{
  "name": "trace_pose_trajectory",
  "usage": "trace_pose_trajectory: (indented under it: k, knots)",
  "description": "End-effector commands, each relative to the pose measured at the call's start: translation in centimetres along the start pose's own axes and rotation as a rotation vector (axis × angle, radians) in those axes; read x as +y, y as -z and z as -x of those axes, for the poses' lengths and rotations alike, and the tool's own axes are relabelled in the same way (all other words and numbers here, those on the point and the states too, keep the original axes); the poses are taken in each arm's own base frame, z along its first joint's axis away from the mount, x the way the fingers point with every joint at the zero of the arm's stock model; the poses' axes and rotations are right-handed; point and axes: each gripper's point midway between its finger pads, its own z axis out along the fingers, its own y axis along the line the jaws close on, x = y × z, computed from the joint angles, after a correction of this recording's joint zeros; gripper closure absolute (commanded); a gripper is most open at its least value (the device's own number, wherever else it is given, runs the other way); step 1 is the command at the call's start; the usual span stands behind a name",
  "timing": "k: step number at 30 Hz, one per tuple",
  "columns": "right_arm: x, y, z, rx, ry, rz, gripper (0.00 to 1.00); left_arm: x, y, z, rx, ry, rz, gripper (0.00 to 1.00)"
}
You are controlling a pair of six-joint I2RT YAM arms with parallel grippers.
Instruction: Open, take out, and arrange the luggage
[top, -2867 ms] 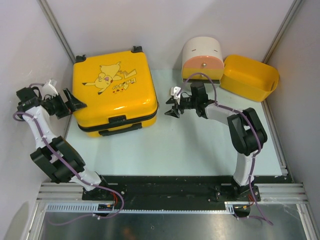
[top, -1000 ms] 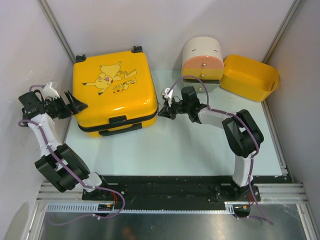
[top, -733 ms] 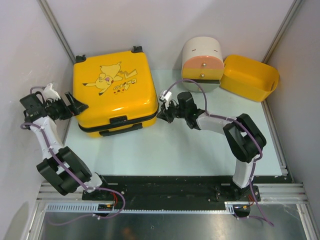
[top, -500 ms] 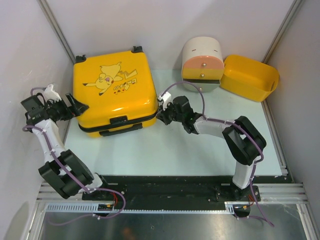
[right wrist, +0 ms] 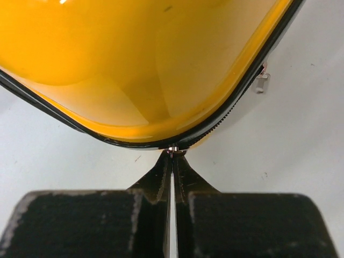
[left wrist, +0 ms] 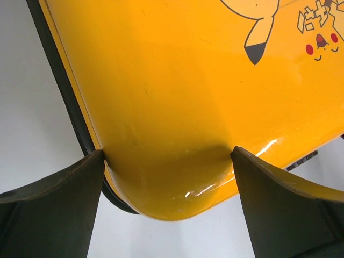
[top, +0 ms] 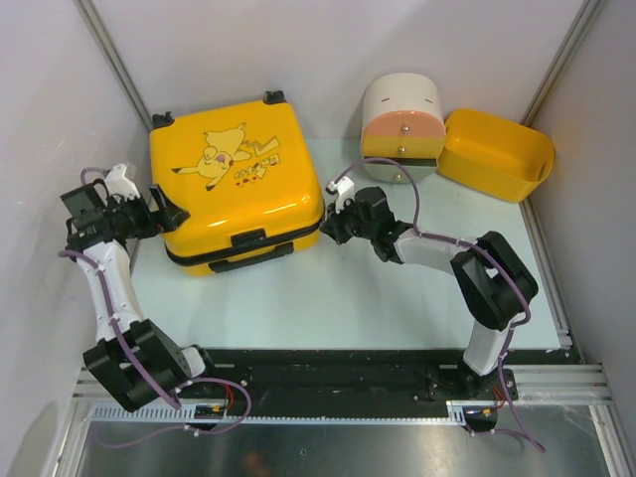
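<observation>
The yellow suitcase [top: 238,189] lies flat and closed on the table [top: 397,288], in the upper left of the overhead view. The left gripper [top: 167,212] is spread wide and holds nothing, one finger on each side of the case's lower-left corner. The right gripper [top: 328,227] is pinched shut on the small metal zipper pull [right wrist: 173,150] at the case's lower-right corner.

The luggage [top: 237,194] fills the 10 to 11 o'clock corner of the surface [top: 397,298] and sits close to the walls. Only a narrow strip is left at its 9 o'clock, where the left claw [top: 164,213] straddles its corner, spread wide. At its 3 o'clock the right claw [top: 326,231], pressed closed, meets the zipper seam. The drawer cabinet [top: 401,119] and yellow bin [top: 494,151] block 1 o'clock. Bare surface runs wide from 4 to 7 o'clock.
</observation>
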Motion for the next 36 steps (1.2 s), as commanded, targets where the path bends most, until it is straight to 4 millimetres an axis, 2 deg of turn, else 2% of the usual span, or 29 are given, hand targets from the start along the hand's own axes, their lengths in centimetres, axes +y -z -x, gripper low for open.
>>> trace_pose_trajectory:
  k: [1, 4, 6, 9, 11, 12, 13, 15, 16, 17, 20, 24, 26, 29, 31, 33, 34, 36]
  knots:
    - [0.4, 0.8, 5.6, -0.167, 0.063, 0.052, 1.00, -6.2, -0.1, -6.0, 0.246, 0.080, -0.281, 0.04]
    - [-0.5, 0.9, 5.3, -0.154, 0.057, 0.040, 1.00, -3.9, 0.5, -4.7, 0.200, 0.140, -0.235, 0.03]
    - [-0.6, 1.1, 5.3, -0.150, 0.039, 0.038, 1.00, -3.0, 0.4, -5.2, 0.204, 0.171, -0.234, 0.03]
    - [1.4, 1.5, 4.7, -0.118, 0.014, 0.080, 1.00, -4.2, 0.0, -7.0, 0.233, 0.219, -0.316, 0.03]
    - [3.9, 1.6, 4.3, -0.106, 0.001, 0.125, 1.00, -5.0, -0.1, -7.8, 0.248, 0.249, -0.356, 0.02]
    - [4.8, 2.0, 4.9, -0.122, -0.004, 0.136, 1.00, -5.3, -0.3, -8.4, 0.260, 0.253, -0.366, 0.02]
    - [6.3, 1.9, 4.7, -0.118, -0.019, 0.143, 1.00, -5.5, -0.3, -8.6, 0.261, 0.260, -0.371, 0.02]
    - [7.8, 2.3, 4.7, -0.121, -0.034, 0.137, 1.00, -5.7, -0.3, -8.9, 0.263, 0.279, -0.372, 0.02]
    - [7.6, 2.3, 4.6, -0.127, -0.045, 0.086, 1.00, -5.7, -0.3, -9.3, 0.267, 0.289, -0.373, 0.03]
    - [9.4, 2.2, 4.1, -0.121, -0.061, 0.096, 1.00, -5.9, -0.3, -9.4, 0.271, 0.303, -0.375, 0.03]
    - [11.7, 2.0, 3.6, -0.134, -0.084, 0.079, 1.00, -6.0, -0.3, -9.3, 0.261, 0.311, -0.381, 0.04]
    - [13.0, 1.6, 6.1, -0.254, -0.063, 0.100, 1.00, -6.6, -0.3, -9.4, 0.256, 0.320, -0.402, 0.05]
    - [12.4, 1.3, 6.4, -0.276, -0.035, 0.083, 1.00, -7.1, -0.2, -9.6, 0.263, 0.320, -0.419, 0.05]
    - [9.1, 0.9, 6.4, -0.276, -0.024, 0.034, 1.00, -8.5, -0.6, -10.2, 0.299, 0.288, -0.439, 0.05]
    - [6.3, 0.9, 5.9, -0.249, -0.023, 0.000, 1.00, -10.2, -0.9, -10.8, 0.335, 0.253, -0.478, 0.05]
    - [4.7, 1.3, 5.7, -0.229, -0.031, -0.018, 1.00, -11.8, -1.2, -11.3, 0.368, 0.215, -0.523, 0.05]
    - [3.1, 1.7, 5.8, -0.226, -0.030, -0.029, 1.00, -12.6, -1.0, -11.4, 0.375, 0.202, -0.553, 0.05]
    - [1.9, 2.3, 6.0, -0.217, -0.028, -0.034, 1.00, -14.6, -0.8, -11.8, 0.392, 0.161, -0.623, 0.05]
